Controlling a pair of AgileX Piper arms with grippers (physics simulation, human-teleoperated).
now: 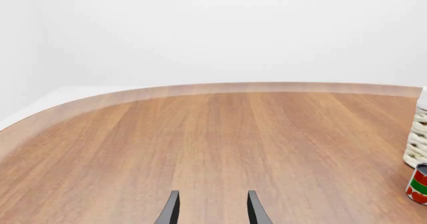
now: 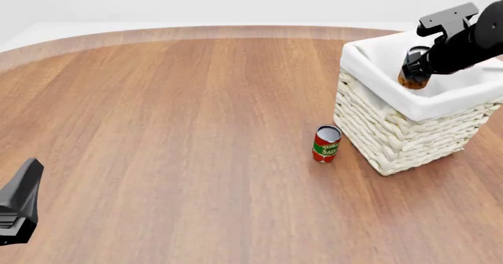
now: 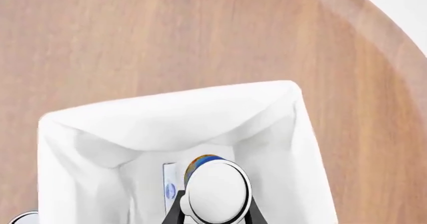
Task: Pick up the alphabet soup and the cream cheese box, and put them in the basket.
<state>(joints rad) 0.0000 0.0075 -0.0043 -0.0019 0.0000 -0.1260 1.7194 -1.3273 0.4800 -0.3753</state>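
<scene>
The alphabet soup shows its silvery-white top and a strip of blue and orange label, and my right gripper is shut on it. In the front view the alphabet soup hangs tilted over the inside of the basket, held by the right gripper. The cream cheese box lies on the white lining at the bottom of the basket, partly hidden by the can. My left gripper is open with nothing in it, low over bare table at the near left.
A red and green tomato sauce can stands upright just left of the basket's near corner; it also shows in the left wrist view beside the basket wall. The curved far table edge lies ahead.
</scene>
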